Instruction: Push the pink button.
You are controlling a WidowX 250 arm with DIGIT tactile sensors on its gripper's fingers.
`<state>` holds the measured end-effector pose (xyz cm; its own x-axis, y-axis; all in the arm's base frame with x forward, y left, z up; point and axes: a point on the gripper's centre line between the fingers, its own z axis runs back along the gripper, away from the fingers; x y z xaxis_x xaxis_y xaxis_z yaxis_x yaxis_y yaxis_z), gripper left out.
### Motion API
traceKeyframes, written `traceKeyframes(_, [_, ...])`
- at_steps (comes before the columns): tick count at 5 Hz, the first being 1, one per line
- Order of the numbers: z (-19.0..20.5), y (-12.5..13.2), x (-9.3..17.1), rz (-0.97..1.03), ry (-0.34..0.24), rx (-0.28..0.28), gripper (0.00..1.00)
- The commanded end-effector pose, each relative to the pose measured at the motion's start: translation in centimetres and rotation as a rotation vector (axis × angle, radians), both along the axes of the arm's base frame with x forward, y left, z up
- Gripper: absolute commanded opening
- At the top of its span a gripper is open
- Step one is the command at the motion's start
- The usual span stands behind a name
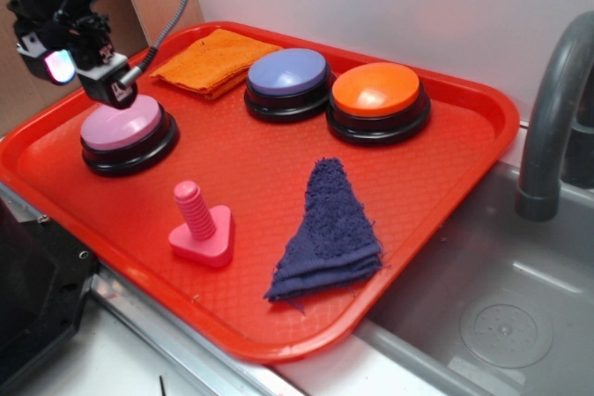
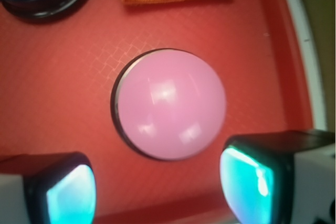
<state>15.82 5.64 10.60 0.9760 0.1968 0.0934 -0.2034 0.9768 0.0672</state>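
The pink button (image 1: 125, 127), a pale pink dome on a black ring, sits at the left end of the red tray (image 1: 251, 169). My gripper (image 1: 88, 79) hangs just over the button's rear left edge, pointing down. In the wrist view the pink button (image 2: 170, 103) fills the middle. My gripper (image 2: 157, 192) stands open below it, with only tray floor between its glowing teal pads (image 2: 252, 182). The right finger is just clear of the dome's lower right rim. Neither finger touches the button.
On the tray stand a lavender-blue button (image 1: 288, 71), an orange button (image 1: 376, 90), a folded orange cloth (image 1: 215, 60), a bright pink threaded peg (image 1: 200, 224) and a dark blue cloth (image 1: 329, 234). A steel sink (image 1: 501, 312) and grey faucet (image 1: 552, 108) lie right.
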Motion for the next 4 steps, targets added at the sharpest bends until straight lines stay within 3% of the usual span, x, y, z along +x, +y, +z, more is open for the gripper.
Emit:
traceKeyframes(1, [1.2, -0.1, 0.8, -0.016, -0.042, 0.004, 1.00])
traceKeyframes(4, [3.3, 0.6, 1.5, 0.017, -0.066, -0.036, 1.00])
